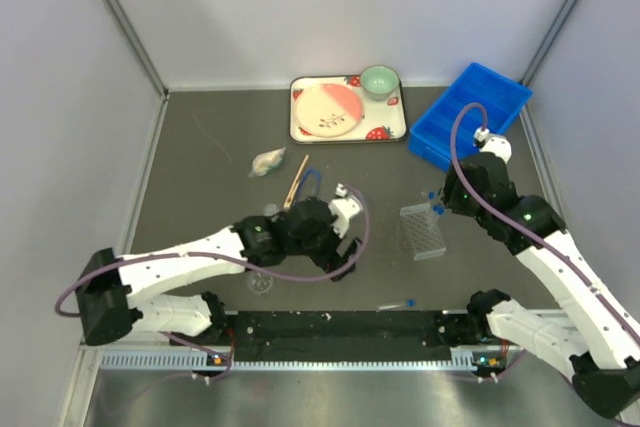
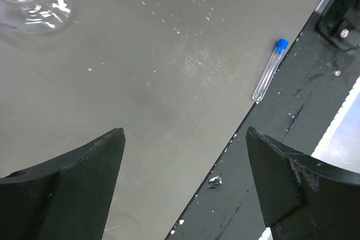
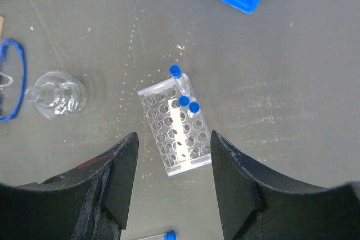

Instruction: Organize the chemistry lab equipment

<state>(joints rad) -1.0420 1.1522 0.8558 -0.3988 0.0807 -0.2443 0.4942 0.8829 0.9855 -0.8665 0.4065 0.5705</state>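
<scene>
with jaws wide apart on the left gripper (image 2: pixel 185 139), near a loose tube (image 2: pixel 269 71) at the table's (image 2: pixel 169 82) front edge. with jaws apart on the right gripper (image 3: pixel 174 139) too, empty, above the tube rack (image 3: pixel 163 113).

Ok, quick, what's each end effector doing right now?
Left end effector: open, holding nothing.
Right end effector: open, holding nothing, with the tube rack below it.

Tubes (image 2: pixel 268 74) are clear with blue caps, bin (image 1: pixel 470 112) blue, tray (image 1: pixel 350 135) strawberry-printed, plate (image 1: pixel 328 110) pink, bowl (image 1: pixel 379 80) green.
</scene>
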